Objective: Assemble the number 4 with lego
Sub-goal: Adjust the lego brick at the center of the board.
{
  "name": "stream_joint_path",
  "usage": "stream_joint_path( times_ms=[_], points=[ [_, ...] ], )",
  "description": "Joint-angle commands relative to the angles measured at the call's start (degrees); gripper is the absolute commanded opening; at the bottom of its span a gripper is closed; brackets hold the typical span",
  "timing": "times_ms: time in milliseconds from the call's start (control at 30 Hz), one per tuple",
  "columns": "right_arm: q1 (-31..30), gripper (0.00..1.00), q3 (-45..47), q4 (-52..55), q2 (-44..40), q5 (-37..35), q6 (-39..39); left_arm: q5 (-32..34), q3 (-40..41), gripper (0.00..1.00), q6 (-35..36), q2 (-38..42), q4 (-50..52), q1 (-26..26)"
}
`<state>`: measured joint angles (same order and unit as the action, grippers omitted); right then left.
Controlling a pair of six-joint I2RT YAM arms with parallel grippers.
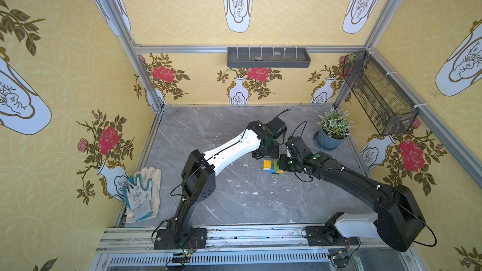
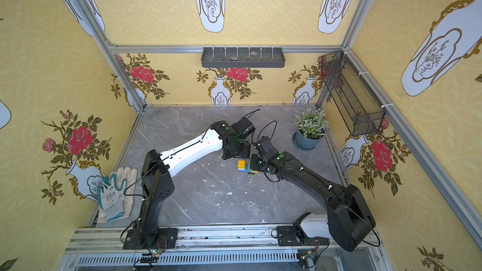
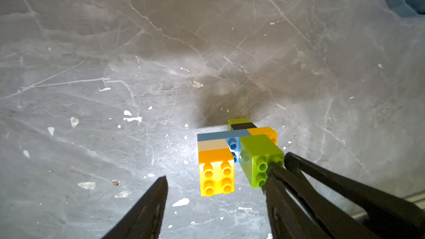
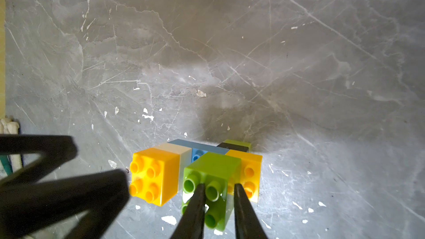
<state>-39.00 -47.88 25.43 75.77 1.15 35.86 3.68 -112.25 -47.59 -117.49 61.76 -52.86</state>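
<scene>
Light-looking, stiff number 4 (image 3: 239, 155) is needing flat-side holds; left gripper (image 3: 216, 177) gaping, right gripper (image 4: 219, 187) nosing green brick (image 4: 213, 166), grip unclear.

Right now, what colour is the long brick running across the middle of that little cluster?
Blue. The long brick shows best in the left wrist view.

The left arm (image 1: 229, 149) is extended from its near-left base toward the far right, with the wrist bent downward. The right arm (image 1: 347, 178) is stretched from its near-right base toward the left, and the two wrists are set close together. The left tool (image 3: 216, 173) is seen with its jaws spread wide. The right tool (image 4: 218, 186) is seen with its fingers (image 4: 197, 203) narrowly apart; whether anything is pinched cannot be told.
</scene>
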Motion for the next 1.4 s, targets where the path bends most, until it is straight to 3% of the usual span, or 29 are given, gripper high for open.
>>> stream_joint_path(
  times_ms=[0, 133, 533, 1367],
  points=[
    [0.0, 0.31, -0.9, 16.2, 0.6, -2.2, -1.6, 2.3, 3.2, 0.70, 1.4, 3.8, -0.8, 1.1],
    [0.0, 0.43, -3.2, 16.9, 1.0, -1.9, -2.4, 4.4, 8.4, 0.70, 2.5, 10.4, -3.4, 1.7],
    [0.0, 0.47, -8.0, 18.2, 4.9, -2.1, -3.3, 3.9, 21.2, 0.69, 4.9, 25.9, -11.8, 3.7],
    [-0.1, 0.48, -12.6, 18.1, 7.0, -1.2, -3.7, -0.1, 27.4, 0.70, 5.3, 29.6, -17.1, 5.8]
  ],
)
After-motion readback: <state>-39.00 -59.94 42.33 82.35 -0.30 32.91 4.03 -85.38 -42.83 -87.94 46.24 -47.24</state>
